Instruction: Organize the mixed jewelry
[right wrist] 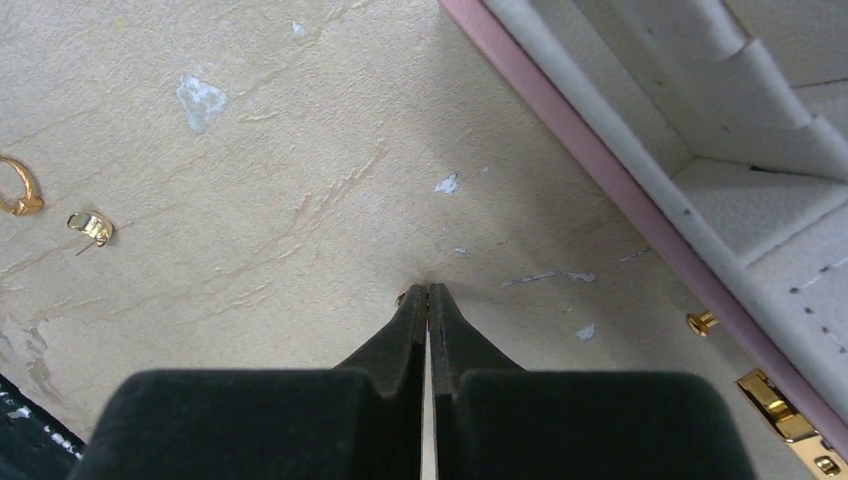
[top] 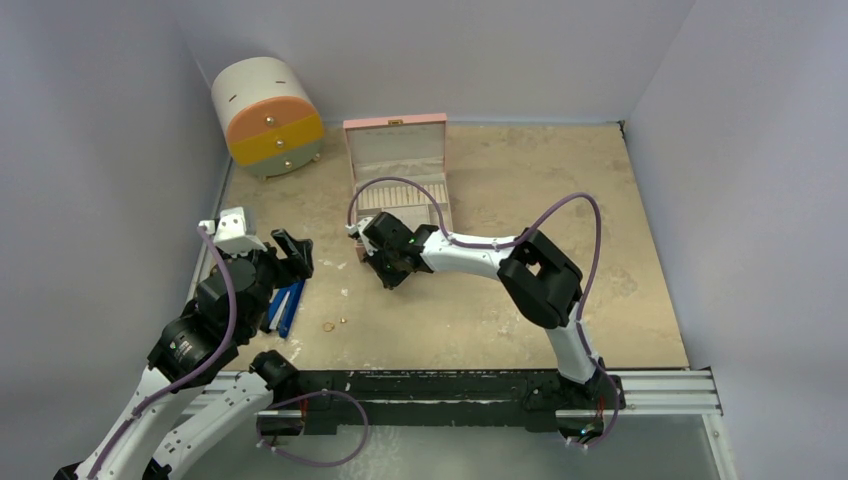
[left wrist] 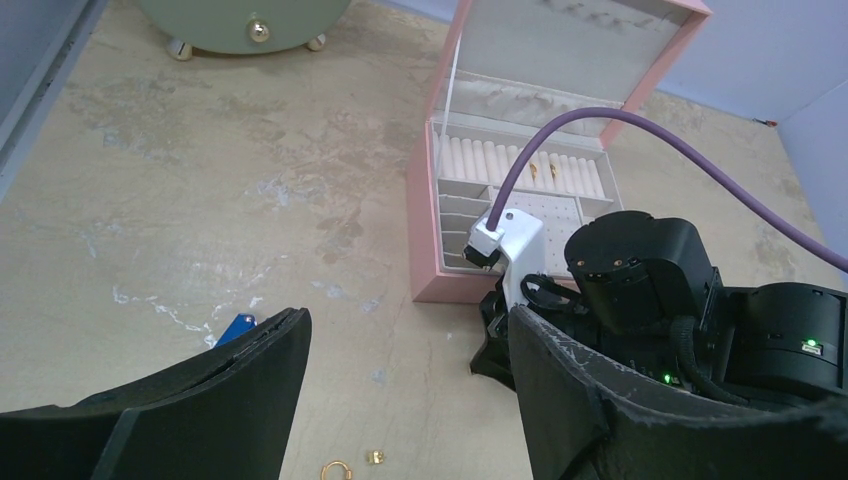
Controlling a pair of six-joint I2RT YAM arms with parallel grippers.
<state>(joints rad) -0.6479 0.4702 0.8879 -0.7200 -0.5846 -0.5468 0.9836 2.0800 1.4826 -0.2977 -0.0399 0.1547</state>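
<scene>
Beige table (top: 620, 200), walled in grey. At eleven o'clock, a round drawer chest (top: 265, 115). At twelve, a pink jewellery box (top: 397, 150), lid up, with two gold pieces (left wrist: 537, 170) seated in its ring rolls. Right arm (top: 540, 275) reaching from five o'clock to just outside the box's six-o'clock wall. Left arm (top: 190, 340) folded at nine.

Judged step: picking one loose piece off the tabletop for the box. Right gripper (right wrist: 428, 300) tip-down on the table, fingers pressed together with no gap. A gold fleck (right wrist: 402, 297) just beside the tips. Pinched or merely alongside: cannot tell. Left gripper (left wrist: 408, 335) spread wide, holding nothing, hanging near nine o'clock above the bare tabletop.

Next, probably: lift straight up, check for a gold catch, then carry toward twelve o'clock, over the pink wall and into a compartment. Calls for a slow, clean rise, with so tiny a thing likely to slip or flick away.

In the way: the box's front wall and brass clasp (right wrist: 770, 395), close beside the right gripper, and the purple cable (left wrist: 600, 115) arching across the open box. Blue-handled tool (top: 286, 305) at eight o'clock, well apart from the pick.

Left to sort: a gold stud (right wrist: 702, 322) just beside the box wall, plus a gold ring (right wrist: 18, 190) and small gold hoop (right wrist: 92, 227) near each other at seven o'clock.
</scene>
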